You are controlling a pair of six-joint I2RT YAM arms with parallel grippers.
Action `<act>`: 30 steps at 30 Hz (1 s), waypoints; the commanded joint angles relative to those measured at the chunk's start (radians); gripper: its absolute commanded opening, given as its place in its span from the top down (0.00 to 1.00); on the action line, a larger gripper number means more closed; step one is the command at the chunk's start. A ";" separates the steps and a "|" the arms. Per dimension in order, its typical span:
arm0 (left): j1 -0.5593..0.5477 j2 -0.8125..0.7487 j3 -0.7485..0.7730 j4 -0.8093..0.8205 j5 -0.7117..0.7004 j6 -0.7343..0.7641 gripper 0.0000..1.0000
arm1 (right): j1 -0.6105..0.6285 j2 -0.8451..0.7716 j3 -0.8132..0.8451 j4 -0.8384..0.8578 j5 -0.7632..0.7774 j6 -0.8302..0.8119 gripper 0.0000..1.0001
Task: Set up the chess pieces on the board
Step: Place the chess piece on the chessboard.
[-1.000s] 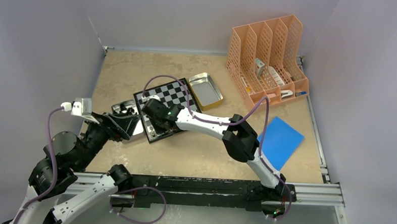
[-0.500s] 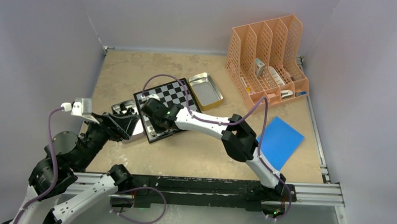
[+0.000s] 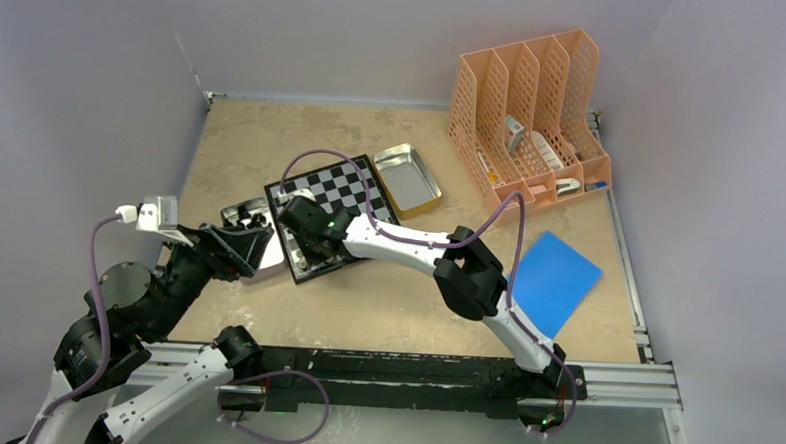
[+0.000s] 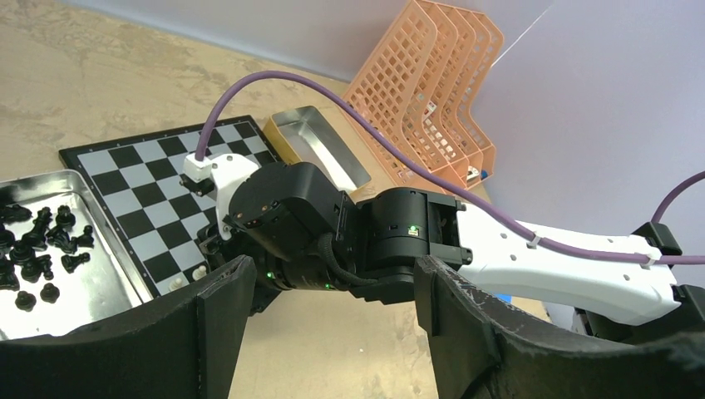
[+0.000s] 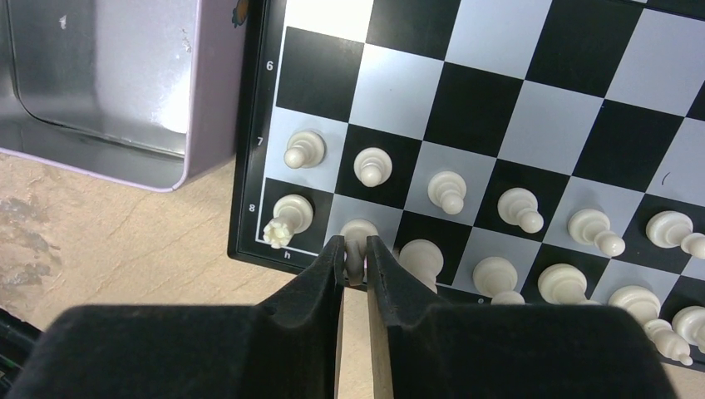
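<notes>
The board [image 5: 499, 125] fills the right wrist view, with two rows of pale chess pieces [image 5: 447, 191] along its near edge. My right gripper [image 5: 355, 249] is shut on a pale piece [image 5: 357, 229], which stands on the second square from the board's corner, next to a crowned piece [image 5: 284, 220]. From above, the right wrist [image 3: 314, 229] covers the board's [image 3: 343, 185] near-left part. My left gripper [image 4: 332, 287] hangs open and empty just left of the board, facing the right wrist. Black chess pieces [image 4: 37, 241] lie in a metal tray [image 4: 100, 278].
A second, empty metal tray [image 3: 408, 178] lies at the board's right corner. An orange file rack [image 3: 529, 118] stands at the back right. A blue sheet [image 3: 557, 279] lies on the table at the right. The right arm's purple cable [image 4: 274, 79] arcs over the board.
The right wrist has stayed nearly still over the board's near-left corner. The left arm has barely moved.
</notes>
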 commanded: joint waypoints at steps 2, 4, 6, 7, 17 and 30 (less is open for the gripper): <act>-0.005 -0.008 0.037 0.019 -0.015 -0.009 0.30 | 0.007 0.000 0.042 -0.028 0.004 -0.015 0.81; -0.005 -0.008 0.037 0.019 -0.014 -0.010 0.30 | 0.007 0.002 0.044 -0.028 0.004 -0.015 0.81; -0.005 -0.009 0.035 0.018 -0.011 -0.014 0.30 | 0.007 0.004 0.045 -0.027 0.004 -0.015 0.80; -0.005 -0.008 0.034 0.017 -0.011 -0.015 0.30 | 0.007 0.004 0.045 -0.027 0.004 -0.015 0.80; -0.005 -0.005 0.028 0.014 0.003 -0.028 0.30 | 0.007 -0.002 0.046 -0.014 -0.017 -0.008 0.76; -0.005 -0.013 0.023 -0.005 0.011 -0.051 0.30 | 0.007 -0.049 0.018 0.008 -0.005 0.012 0.68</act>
